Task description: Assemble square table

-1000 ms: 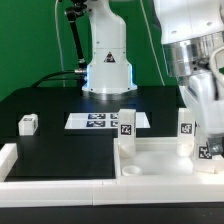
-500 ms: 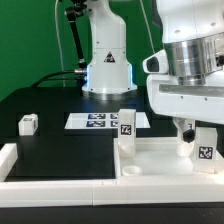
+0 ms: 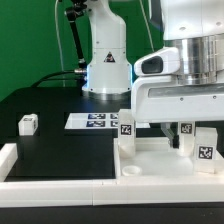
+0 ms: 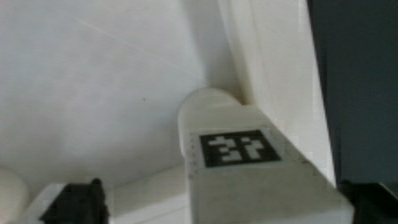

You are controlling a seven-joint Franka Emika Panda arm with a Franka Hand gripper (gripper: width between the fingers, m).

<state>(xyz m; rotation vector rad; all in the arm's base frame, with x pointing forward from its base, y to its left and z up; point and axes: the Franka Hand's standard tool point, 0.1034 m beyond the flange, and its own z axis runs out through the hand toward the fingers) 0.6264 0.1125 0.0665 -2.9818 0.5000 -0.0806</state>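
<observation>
No words, brand marks or numbers can be read anywhere. The only printing is a triangular warning sign on the arm's base and the black-and-white square tags, whose patterns are too coarse to decode. One tag faces the wrist camera on the leg below the pincer (image 4: 240, 150). Others sit on the marker board (image 3: 100, 121), which lies flat on the black table (image 3: 60, 150) in front of the arm's base (image 3: 105, 60). The square slab (image 3: 160, 165) lies at the front of the table toward the exterior view's right. Three tagged legs stand upright on it: the corner leg (image 3: 126, 125) at its far corner on the exterior view's left, the leg below the pincer (image 3: 186, 130), and the outer leg (image 3: 205, 150) just beside that one, nearer the camera. The lone leg (image 3: 28, 123) rests on the bare table, well apart toward the exterior view's left. The pincer (image 3: 178, 135) hangs low over the slab with its jaws spread. In the wrist view a dark finger (image 4: 80, 200) stands clear of the leg with white slab (image 4: 89, 80) showing between them, so it has hold of nothing. Against half a second ago, the white hand has turned almost in place. It now covers more of the space above the slab than a second ago. The legs, slab and marker board lie as they did.
</observation>
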